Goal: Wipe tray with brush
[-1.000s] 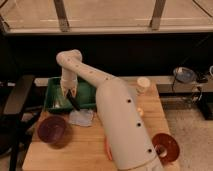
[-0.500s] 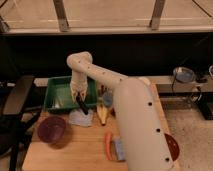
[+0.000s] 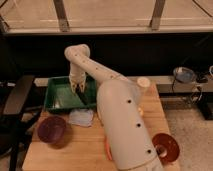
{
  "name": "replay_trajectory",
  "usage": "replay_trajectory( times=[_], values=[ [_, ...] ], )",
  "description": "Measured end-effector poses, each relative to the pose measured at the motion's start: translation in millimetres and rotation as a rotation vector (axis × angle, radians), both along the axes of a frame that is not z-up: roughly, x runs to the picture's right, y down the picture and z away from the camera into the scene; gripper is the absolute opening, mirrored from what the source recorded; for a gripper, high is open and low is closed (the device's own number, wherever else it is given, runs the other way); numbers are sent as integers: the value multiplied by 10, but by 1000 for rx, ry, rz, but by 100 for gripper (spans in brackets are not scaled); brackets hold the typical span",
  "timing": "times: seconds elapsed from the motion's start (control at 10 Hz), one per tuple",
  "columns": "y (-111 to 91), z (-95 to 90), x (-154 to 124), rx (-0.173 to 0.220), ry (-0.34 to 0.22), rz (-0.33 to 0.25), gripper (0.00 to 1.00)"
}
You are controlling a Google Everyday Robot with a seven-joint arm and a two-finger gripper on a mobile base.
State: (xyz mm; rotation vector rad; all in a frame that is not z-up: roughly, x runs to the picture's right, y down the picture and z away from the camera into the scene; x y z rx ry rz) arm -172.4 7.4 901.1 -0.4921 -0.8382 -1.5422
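- The gripper (image 3: 80, 90) hangs over the right half of the tray (image 3: 56, 98), at the end of the white arm (image 3: 107, 95) that reaches in from the near right.
- A thin dark shaft — the brush (image 3: 85, 98) — slants down from the gripper toward the tray's right floor; the fingers look pressed together on its upper end, pinching it.
- The tray sits at the table's (image 3: 90, 150) far left corner, its floor bare green where visible.
- Judgement: the wiping stroke is under way, with the head low in the right part of the tray.
- To do it well — keep the head flat on the floor with light pressure, and sweep along the tray's length rather than stabbing down.
- Stop each stroke short of the raised walls, or the tray may slide toward the edge.
- Just outside the tray's near wall lies a pale cloth (image 3: 80, 117), with a purple bowl (image 3: 51, 129) nearer the front; keep the arm's elbow off them.
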Motion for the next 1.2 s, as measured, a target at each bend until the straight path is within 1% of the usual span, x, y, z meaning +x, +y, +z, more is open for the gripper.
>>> replay_trajectory(
  times=[0.2,0.3,0.7,0.9,1.0,1.1,1.2],
  values=[
    [-47,42,-208,4,-44,-24,0],
    [-17,29,-247,2,-56,-29,0],
    [272,-189,-335,-15,-103,-24,0],
    [460,-320,-281,-32,-106,-6,0],
    [583,-402,-190,-43,-91,9,0],
    [651,-438,-51,-51,-67,23,0],
    [669,-450,102,-54,-39,40,0]
  ],
)
